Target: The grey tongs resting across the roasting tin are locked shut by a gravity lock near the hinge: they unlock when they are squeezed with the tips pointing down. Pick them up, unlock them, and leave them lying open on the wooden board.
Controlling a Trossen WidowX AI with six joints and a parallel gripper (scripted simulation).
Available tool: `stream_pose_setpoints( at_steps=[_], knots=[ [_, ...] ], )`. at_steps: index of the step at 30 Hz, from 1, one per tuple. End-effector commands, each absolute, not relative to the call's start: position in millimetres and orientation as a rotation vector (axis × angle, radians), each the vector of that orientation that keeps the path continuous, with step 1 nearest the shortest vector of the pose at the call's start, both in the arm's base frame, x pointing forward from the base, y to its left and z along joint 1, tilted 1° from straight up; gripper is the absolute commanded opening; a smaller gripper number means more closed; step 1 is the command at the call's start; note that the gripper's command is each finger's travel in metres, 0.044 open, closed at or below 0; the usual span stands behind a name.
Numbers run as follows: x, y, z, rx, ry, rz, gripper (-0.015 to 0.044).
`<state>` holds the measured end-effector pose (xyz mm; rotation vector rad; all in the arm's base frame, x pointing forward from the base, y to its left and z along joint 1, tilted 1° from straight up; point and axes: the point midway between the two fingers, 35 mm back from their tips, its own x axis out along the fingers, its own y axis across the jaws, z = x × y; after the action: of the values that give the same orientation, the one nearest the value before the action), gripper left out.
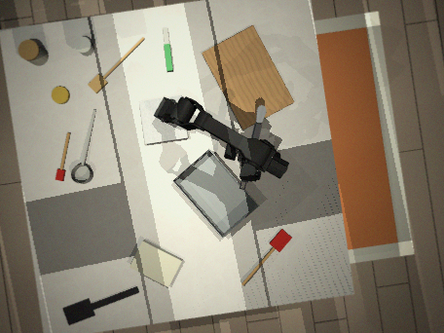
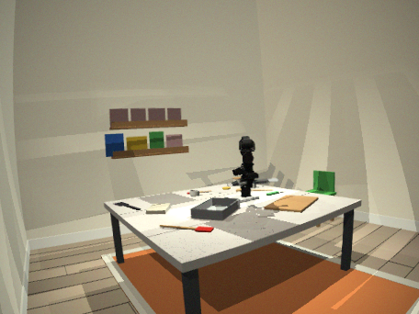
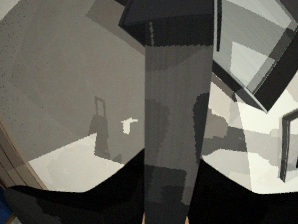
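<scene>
The grey tongs [image 1: 260, 117] [image 2: 270, 181] [image 3: 172, 95] are held above the table between the roasting tin and the wooden board. Their pale tip end points toward the board and they look narrow, with the arms together. They lie roughly level in the exterior view. My gripper [image 1: 249, 152] [image 2: 247, 176] [image 3: 165, 151] is shut on them partway along; the arm hides much of the grip in the overhead view. The roasting tin [image 1: 199, 204] [image 2: 198, 211] [image 3: 287, 62] stands beside and below. The wooden board [image 1: 258, 63] [image 2: 294, 202] lies flat, with the tongs' tip over its near edge.
A red-headed spatula [image 1: 280, 240] [image 2: 204, 229] lies past the tin. A cream block [image 1: 157, 263] [image 2: 158, 208] is on the tin's other side. A green-handled tool [image 1: 168, 57] lies left of the board in the overhead view.
</scene>
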<state>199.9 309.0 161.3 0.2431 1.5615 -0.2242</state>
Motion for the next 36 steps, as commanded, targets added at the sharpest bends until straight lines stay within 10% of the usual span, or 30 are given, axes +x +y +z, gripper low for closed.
stream_pose_setpoints(
  at_steps=[1,36],
  knots=[
    [173.7,323.6,172.4,0.208,1.564,-0.169,-0.0150],
    [4.9,361.8,179.8,-0.083,1.577,0.135,-0.0150]
  ],
)
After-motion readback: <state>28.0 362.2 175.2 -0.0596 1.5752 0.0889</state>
